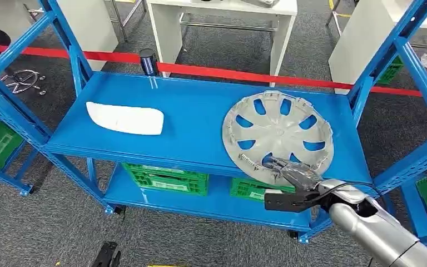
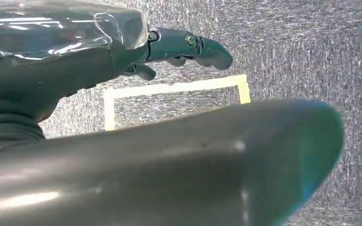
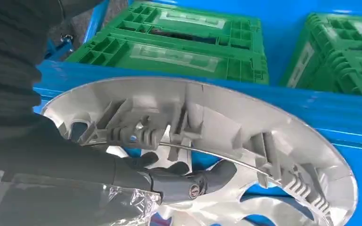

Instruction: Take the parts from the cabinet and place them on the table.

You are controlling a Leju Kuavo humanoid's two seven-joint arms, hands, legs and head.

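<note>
Blue steel shelving rack (image 1: 200,111), two tiers, standing on grey carpet. At the left end of the upper tier lies a white flat part (image 1: 125,118), long and rounded, flat on the shelf and well apart from everything else. Behind the rack a red barrier tape (image 1: 211,70) runs across, with a dark post (image 1: 148,61) just behind the shelf's back edge; white tables (image 1: 222,16) beyond it.

Lower tier: green plastic crates (image 1: 165,179) side by side, seen through the front of the rack.

Right half of the upper tier: a silver wheel cover (image 1: 281,132), inner face up, its near rim overhanging the shelf's front edge. In the right wrist view the near rim sits lifted off the shelf's edge, clips and wire ring visible on the underside wall.

Right hand (image 1: 292,172) comes in from lower right on a silver arm. Its dark fingers (image 3: 202,181) reach over the cover's spokes and curl against the inside of the rim, not yet gripping the cover's near edge.

Left hand (image 2: 122,52), in its own wrist view, hangs over the carpet and a yellow taped floor outline (image 2: 174,88); fingers (image 2: 193,47) extended, loosely apart, nothing in them.
</note>
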